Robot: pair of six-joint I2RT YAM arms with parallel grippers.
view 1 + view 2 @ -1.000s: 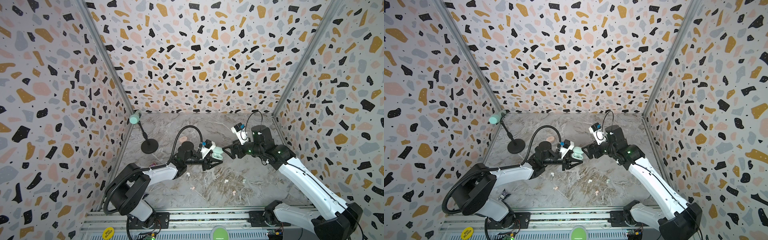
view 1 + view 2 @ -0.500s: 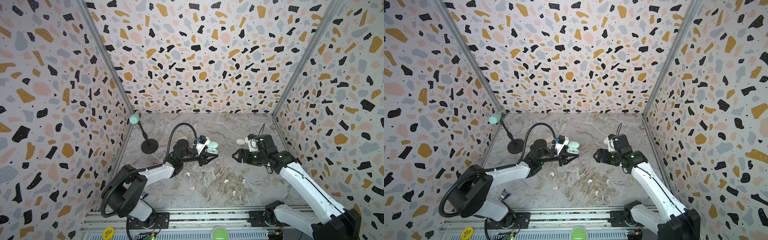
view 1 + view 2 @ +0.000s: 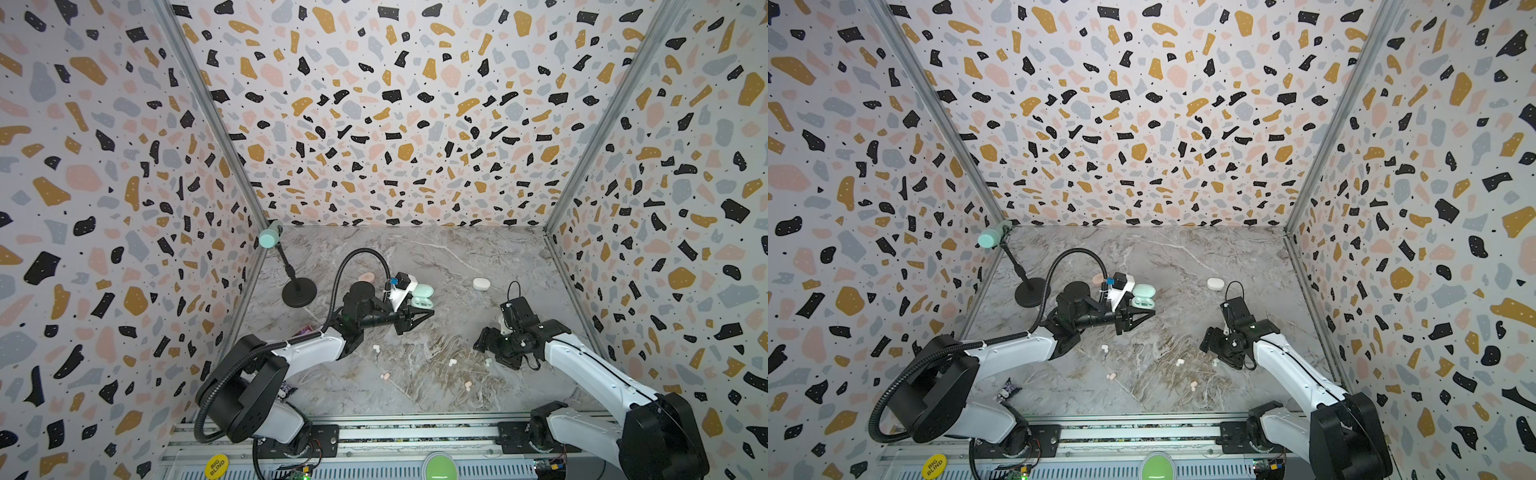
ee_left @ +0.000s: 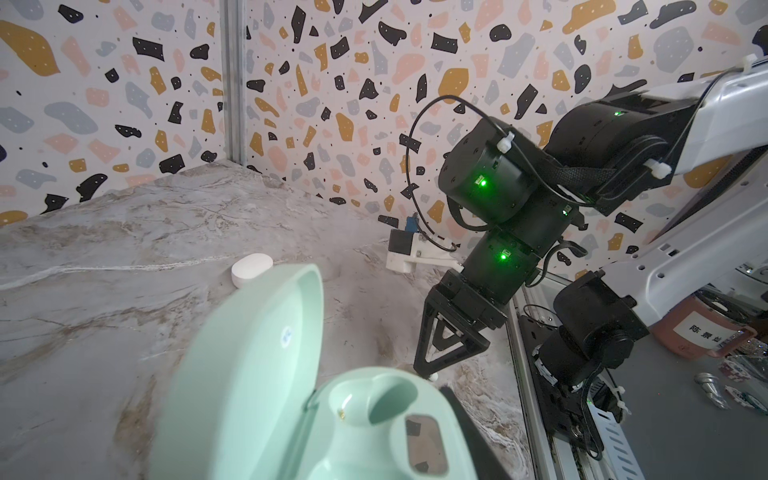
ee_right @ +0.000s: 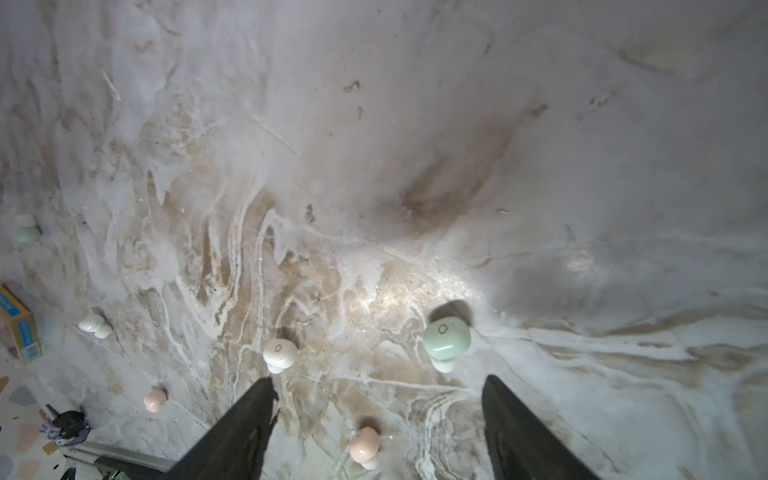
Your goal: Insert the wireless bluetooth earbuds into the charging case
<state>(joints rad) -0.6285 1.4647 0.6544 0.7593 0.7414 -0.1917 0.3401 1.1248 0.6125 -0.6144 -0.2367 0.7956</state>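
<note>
My left gripper [image 3: 420, 312] is shut on a mint green charging case [image 3: 422, 296] [image 3: 1144, 296], held above the table with its lid [image 4: 249, 365] swung open and an empty socket [image 4: 374, 399] showing. Several earbuds lie loose on the marble: a mint one [image 5: 446, 340] [image 3: 487, 362], a white one [image 5: 280, 353] [image 3: 452, 362] and a pink one [image 5: 364, 444] [image 3: 468, 386] closest to my right gripper [image 5: 378, 386] [image 3: 484, 347]. That gripper is open, low over the table and holds nothing. The mint earbud sits just past its fingertips.
A closed white case [image 3: 481, 284] [image 4: 252, 268] and a pink case [image 3: 367, 276] rest farther back. More earbuds lie at the front left: white [image 3: 376, 348], pink [image 3: 385, 376]. A microphone stand [image 3: 299, 291] stands at the back left. Patterned walls enclose three sides.
My right gripper has left the raised case, swung to the right and come down low over the earbuds at the front right. The left gripper still holds the open case, almost unmoved.
</note>
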